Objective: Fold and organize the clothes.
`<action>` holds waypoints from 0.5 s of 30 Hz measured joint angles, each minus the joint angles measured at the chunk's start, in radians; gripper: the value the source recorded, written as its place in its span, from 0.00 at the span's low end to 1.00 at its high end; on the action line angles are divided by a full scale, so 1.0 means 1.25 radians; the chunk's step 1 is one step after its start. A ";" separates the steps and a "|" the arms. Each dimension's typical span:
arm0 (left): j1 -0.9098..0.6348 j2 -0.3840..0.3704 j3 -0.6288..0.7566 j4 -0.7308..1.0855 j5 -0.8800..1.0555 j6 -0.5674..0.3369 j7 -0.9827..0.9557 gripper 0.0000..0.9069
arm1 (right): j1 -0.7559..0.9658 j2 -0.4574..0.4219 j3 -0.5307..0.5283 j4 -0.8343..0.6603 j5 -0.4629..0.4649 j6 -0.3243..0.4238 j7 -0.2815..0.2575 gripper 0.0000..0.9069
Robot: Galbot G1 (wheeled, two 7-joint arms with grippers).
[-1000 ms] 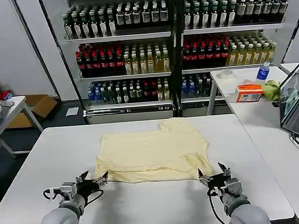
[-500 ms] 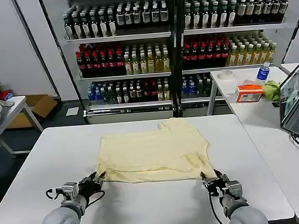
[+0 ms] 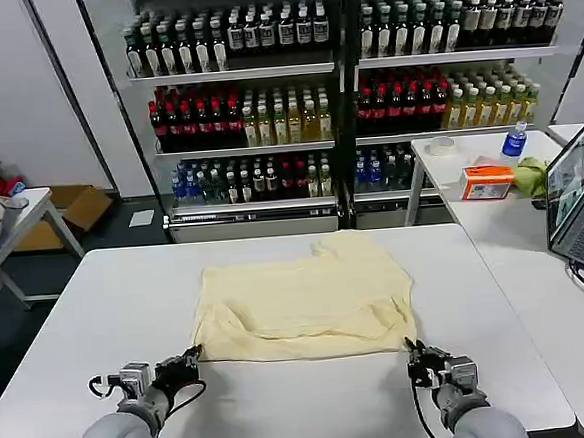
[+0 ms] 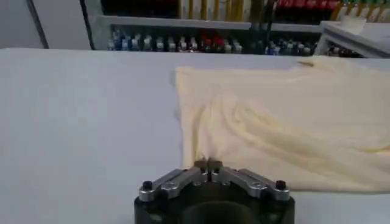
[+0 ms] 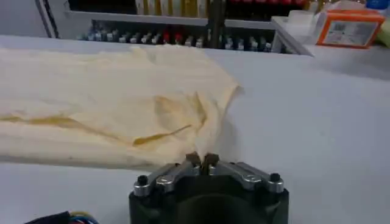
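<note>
Both the left gripper (image 3: 190, 360) and right gripper (image 3: 416, 355), now pressed together after standing spread, are at the near hem of the cream T-shirt (image 3: 303, 298) just ahead on the bench (image 3: 97, 303), suggesting this fold is just starting.

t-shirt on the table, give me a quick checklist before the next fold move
1. Left tool shut on the near left hem of the T-shirt: ok.
2. Right tool shut at the near right corner: ok; cloth actually caught between its tips: cannot tell.
3. Both tools level along the near edge, left and right: ok.
4. Shirt flat: not ok, ridges run across the near half.
5. White table bare beyond the shirt for folding: ok.
</note>
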 measured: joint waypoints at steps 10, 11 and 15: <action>0.086 -0.018 -0.045 -0.071 0.002 0.004 -0.003 0.01 | -0.084 -0.021 0.026 0.070 -0.014 -0.001 -0.001 0.00; 0.097 -0.020 -0.051 -0.080 0.003 0.004 -0.003 0.01 | -0.094 -0.024 0.029 0.078 -0.017 0.000 -0.002 0.00; 0.142 -0.023 -0.075 -0.116 0.003 0.004 -0.004 0.01 | -0.142 -0.036 0.046 0.115 -0.027 0.008 -0.003 0.00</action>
